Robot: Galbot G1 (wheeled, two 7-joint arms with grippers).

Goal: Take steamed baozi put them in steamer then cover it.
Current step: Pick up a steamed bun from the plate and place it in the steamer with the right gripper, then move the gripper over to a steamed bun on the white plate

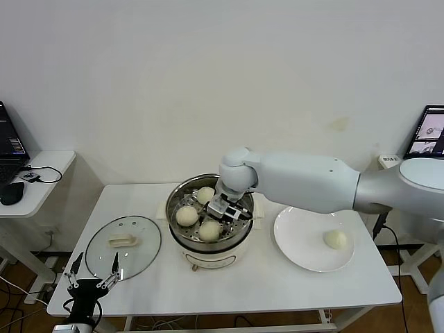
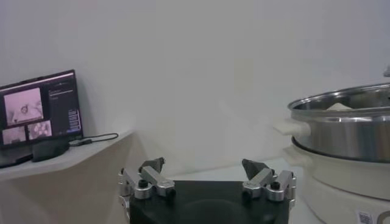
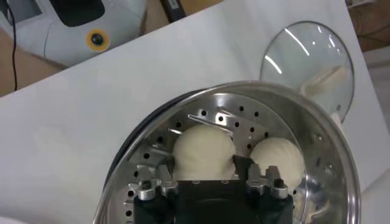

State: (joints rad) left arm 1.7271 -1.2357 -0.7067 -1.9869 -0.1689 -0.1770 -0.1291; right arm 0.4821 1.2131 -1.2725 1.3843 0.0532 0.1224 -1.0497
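Third steamed baozi [image 3: 204,152] on the perforated tray of the steamer [image 1: 179,234], between the parted fingers of the right gripper [image 3: 205,171], apparently touching; left gripper [image 1: 91,275] open, parked near the cover [image 1: 123,241].

The steamer [image 1: 208,220] is shiny silver with a cream-white base, and its tray [image 3: 213,122] is dotted with small round holes. The baozi [image 1: 186,216] are off-white. The cover [image 1: 123,245] is clear glass with a cream handle [image 1: 123,241]. The plate [image 1: 298,243] and table [image 1: 277,284] are white.
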